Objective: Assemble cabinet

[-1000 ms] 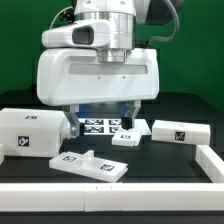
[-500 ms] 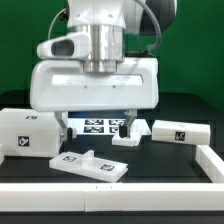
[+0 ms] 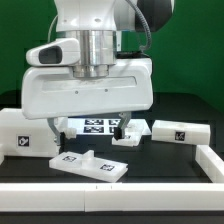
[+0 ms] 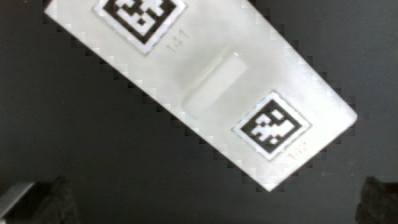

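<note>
The cabinet lies in loose white tagged parts in the exterior view: an open box [image 3: 25,131] at the left, a flat panel [image 3: 90,164] with two tags and a raised ridge at the front, a long block [image 3: 179,131] at the right and a small piece [image 3: 128,139] in the middle. My gripper [image 3: 92,131] hangs open and empty under the big white housing, above and behind the flat panel. In the wrist view the flat panel [image 4: 210,85] lies diagonally with both tags showing, and my gripper [image 4: 206,208] holds nothing, with the dark fingertips [image 4: 32,202] at the frame corners.
The marker board [image 3: 97,124] lies on the black table behind the gripper. A raised white rail [image 3: 206,160] runs along the table's front and the exterior view's right side. The box stands close to the gripper's finger on the exterior view's left.
The arm and its housing have shifted toward the exterior view's left and turned slightly. The gripper stays open. The parts have not moved.
</note>
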You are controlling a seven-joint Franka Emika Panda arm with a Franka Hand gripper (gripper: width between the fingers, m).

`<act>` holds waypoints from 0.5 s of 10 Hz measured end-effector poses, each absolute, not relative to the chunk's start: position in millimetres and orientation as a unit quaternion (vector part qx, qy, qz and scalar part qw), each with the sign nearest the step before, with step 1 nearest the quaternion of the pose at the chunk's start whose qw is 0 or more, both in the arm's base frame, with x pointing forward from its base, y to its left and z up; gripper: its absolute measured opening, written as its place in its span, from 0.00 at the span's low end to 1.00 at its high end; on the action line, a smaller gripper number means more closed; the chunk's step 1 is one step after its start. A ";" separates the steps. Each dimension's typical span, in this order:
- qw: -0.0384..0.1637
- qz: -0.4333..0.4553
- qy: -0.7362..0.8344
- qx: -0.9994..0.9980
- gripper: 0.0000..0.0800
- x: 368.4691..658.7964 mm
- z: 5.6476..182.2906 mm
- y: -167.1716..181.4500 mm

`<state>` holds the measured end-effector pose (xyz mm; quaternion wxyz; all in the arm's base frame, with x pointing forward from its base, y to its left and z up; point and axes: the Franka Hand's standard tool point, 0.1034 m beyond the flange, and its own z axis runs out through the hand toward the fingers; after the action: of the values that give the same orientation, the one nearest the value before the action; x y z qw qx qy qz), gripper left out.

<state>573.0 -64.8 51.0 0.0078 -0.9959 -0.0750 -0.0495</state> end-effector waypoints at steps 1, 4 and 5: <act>0.007 -0.049 -0.023 -0.999 0.99 564.9 43.3 -68.7; 0.032 -0.003 0.073 -0.997 0.99 545.2 21.7 -62.3; 0.024 -0.028 0.068 -0.997 0.99 547.4 18.2 -60.6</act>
<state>547.4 -60.6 18.2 0.0240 -0.9970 0.0680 -0.0279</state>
